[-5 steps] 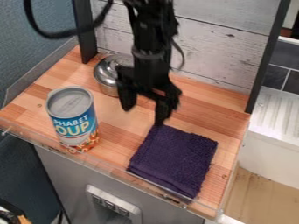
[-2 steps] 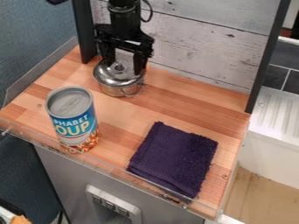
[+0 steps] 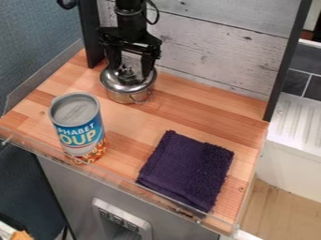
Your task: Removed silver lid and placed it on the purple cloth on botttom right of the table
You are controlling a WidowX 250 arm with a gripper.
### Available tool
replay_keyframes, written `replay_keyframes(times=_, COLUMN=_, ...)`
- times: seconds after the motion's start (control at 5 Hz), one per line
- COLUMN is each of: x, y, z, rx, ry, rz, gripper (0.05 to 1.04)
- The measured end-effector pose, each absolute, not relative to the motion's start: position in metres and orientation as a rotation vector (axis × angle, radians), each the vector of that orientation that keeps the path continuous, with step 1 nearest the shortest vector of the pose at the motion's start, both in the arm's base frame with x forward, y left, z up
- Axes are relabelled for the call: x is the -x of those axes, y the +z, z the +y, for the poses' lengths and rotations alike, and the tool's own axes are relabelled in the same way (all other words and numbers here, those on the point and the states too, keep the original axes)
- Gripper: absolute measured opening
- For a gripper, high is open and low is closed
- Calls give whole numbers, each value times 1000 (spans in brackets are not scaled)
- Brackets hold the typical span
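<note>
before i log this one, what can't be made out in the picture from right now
- Inside of the pot: camera view, covered by the silver lid
- Whether the gripper touches the lid: camera view, too small to tell
- Back of the can: camera view, hidden by its front
- Underside of the purple cloth: camera view, hidden by its top
- Upper part of the arm: camera view, cut off by the top edge

The black, jointed robot arm [image 3: 130, 18] hangs in from the view's top edge, its black two-finger gripper [image 3: 131, 71] pointing downward (fingers parted, with a gap between).
</note>
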State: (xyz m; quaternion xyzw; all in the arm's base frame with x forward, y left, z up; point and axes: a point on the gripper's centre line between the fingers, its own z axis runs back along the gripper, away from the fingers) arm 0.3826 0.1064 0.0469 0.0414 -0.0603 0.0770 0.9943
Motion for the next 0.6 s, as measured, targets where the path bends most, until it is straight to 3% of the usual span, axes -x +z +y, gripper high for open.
replay_keyframes(times=0.2, x=-384, y=41, z=112, rx=-91, ry=173, rz=-115, gripper=967)
replay_keyframes(times=0.6, x=-387, y=44, z=114, rx=-97, ry=174, rz=-128, gripper=381)
